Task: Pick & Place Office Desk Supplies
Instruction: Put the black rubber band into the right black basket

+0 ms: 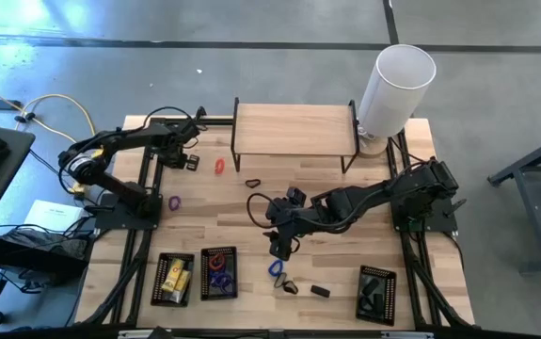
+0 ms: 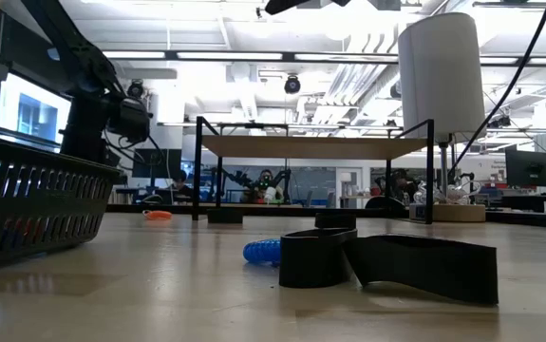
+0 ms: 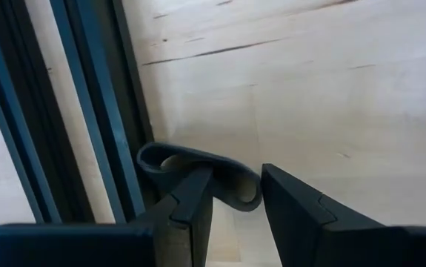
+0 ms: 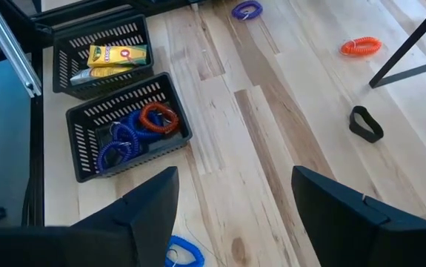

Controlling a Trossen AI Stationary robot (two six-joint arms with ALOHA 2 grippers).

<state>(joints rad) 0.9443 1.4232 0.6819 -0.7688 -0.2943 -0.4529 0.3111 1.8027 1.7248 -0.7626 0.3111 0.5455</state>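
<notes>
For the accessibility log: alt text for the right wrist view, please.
The open right gripper hovers over the wooden table, a blue coil loop just below it. Beyond sit a tray of coil loops and a tray with yellow packets.

Three black mesh trays (image 1: 175, 280) along the near edge. One tall white cylinder (image 1: 397, 85). One wooden shelf (image 1: 294, 129).

Loose coil loops on the table: one orange (image 1: 220, 166), one purple (image 1: 174, 201), one blue (image 1: 276, 269).

Loose black bands or clip pieces: at least three seen, e.g. (image 1: 253, 182); exact count unclear.

Middle tray: one orange coil (image 4: 158, 116), several blue. Left tray: yellow packets (image 4: 116, 54), at least two.

Two arms.
</notes>
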